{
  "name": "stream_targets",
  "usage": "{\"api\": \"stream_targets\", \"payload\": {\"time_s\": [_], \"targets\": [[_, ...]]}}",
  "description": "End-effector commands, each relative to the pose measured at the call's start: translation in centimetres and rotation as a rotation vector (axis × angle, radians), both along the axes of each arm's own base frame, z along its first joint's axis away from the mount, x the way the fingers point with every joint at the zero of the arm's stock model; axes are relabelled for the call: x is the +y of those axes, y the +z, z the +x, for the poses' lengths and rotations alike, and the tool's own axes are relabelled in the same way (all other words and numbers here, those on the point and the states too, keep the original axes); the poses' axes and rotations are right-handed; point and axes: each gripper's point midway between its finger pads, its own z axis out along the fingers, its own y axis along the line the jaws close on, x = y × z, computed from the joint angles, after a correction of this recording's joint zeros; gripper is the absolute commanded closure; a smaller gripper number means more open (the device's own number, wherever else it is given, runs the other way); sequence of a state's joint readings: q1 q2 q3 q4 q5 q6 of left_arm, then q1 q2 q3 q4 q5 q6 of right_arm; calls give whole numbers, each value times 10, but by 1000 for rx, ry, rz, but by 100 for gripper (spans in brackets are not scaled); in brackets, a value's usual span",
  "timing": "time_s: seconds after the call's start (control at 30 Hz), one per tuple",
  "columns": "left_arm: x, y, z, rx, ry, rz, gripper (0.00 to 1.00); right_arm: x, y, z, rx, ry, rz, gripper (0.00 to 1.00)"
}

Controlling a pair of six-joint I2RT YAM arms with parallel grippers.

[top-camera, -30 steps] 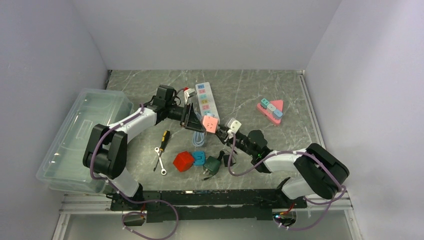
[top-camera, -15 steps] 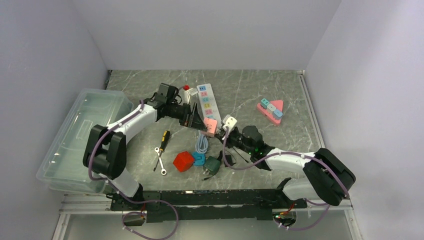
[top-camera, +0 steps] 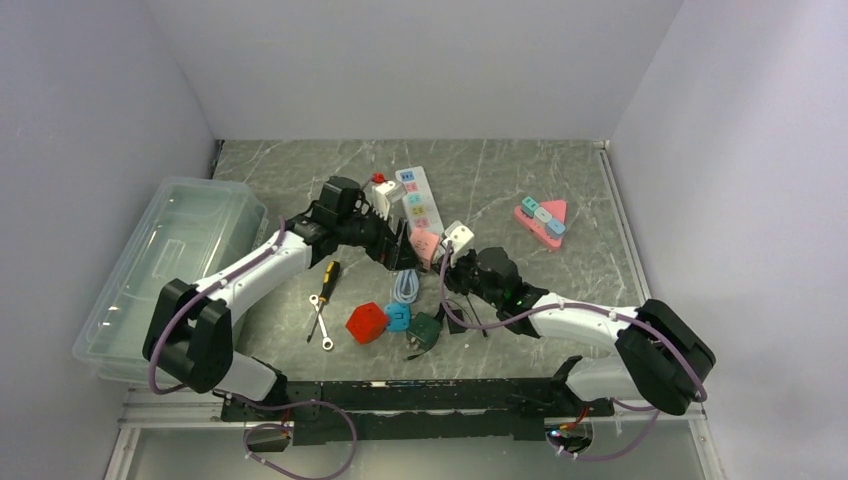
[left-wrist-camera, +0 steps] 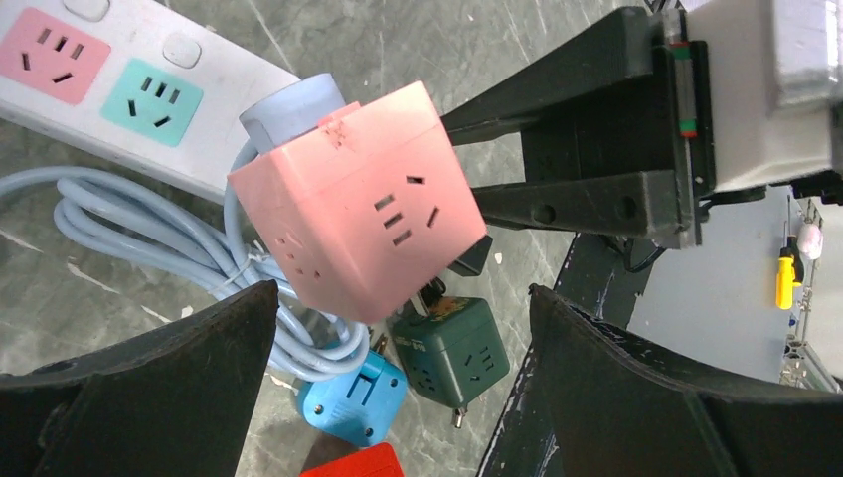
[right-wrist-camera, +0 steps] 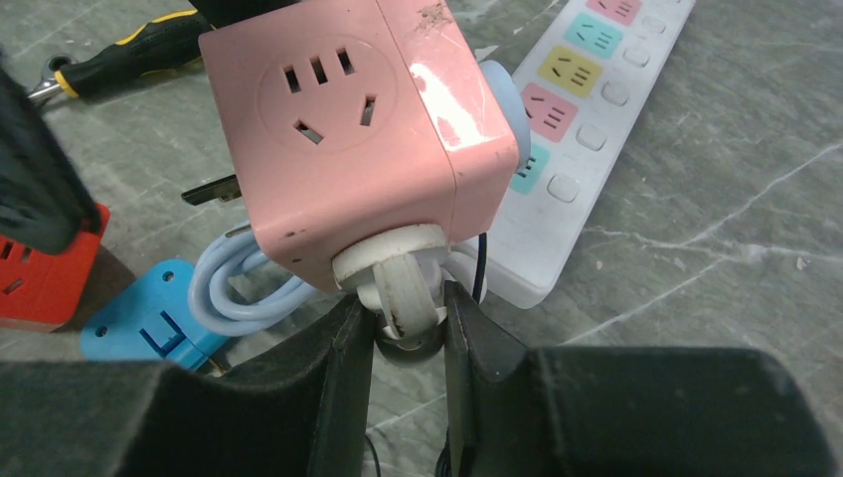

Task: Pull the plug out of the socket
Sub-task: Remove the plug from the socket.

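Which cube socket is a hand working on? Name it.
The pink cube: the right hand pinches a white plug in its face. The red cube, blue cube and green cube lie untouched.

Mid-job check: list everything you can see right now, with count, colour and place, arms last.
pink cube socket: 1, pink, between the grippers
white plug: 1, white, seated in the cube
power strip: 1, white with coloured sockets, behind the cube
cable: 1 coil, light blue, under the cube
red cube: 1, red, near centre
blue adapter: 1, blue, beside the red cube
green cube: 1, dark green, right of the blue adapter
screwdriver: 1, yellow and black, left of the cable
wrench: 1, silver, below the screwdriver
triangular socket block: 1, pink, right
bin: 1, clear, far left
left gripper: open, astride the cube
right gripper: shut on the white plug
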State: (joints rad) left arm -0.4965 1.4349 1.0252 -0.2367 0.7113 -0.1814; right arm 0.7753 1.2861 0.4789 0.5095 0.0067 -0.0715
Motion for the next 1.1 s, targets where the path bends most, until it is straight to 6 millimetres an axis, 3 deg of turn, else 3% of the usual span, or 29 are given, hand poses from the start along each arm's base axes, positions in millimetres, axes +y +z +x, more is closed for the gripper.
{"api": "stream_targets", "payload": {"time_s": [0.0, 0.13, 0.37, 0.53, 0.87, 1.07], "targets": [[-11, 9, 9, -42, 10, -64, 0, 6, 67, 10, -201, -62, 152, 100], [-9, 16, 15, -80, 62, -88, 0, 11, 65, 7, -225, -76, 126, 100], [4, 2, 27, -65, 169, 10, 0, 15, 61, 8, -260, -153, 66, 100], [-1, 4, 22, -74, 150, -5, 0, 16, 55, 13, -254, -191, 38, 100], [-19, -12, 7, -22, 56, 8, 0, 10, 54, 18, -250, -248, 33, 100], [-19, -25, 9, -7, 62, 55, 0, 13, 57, 15, -247, -225, 54, 100]]}}
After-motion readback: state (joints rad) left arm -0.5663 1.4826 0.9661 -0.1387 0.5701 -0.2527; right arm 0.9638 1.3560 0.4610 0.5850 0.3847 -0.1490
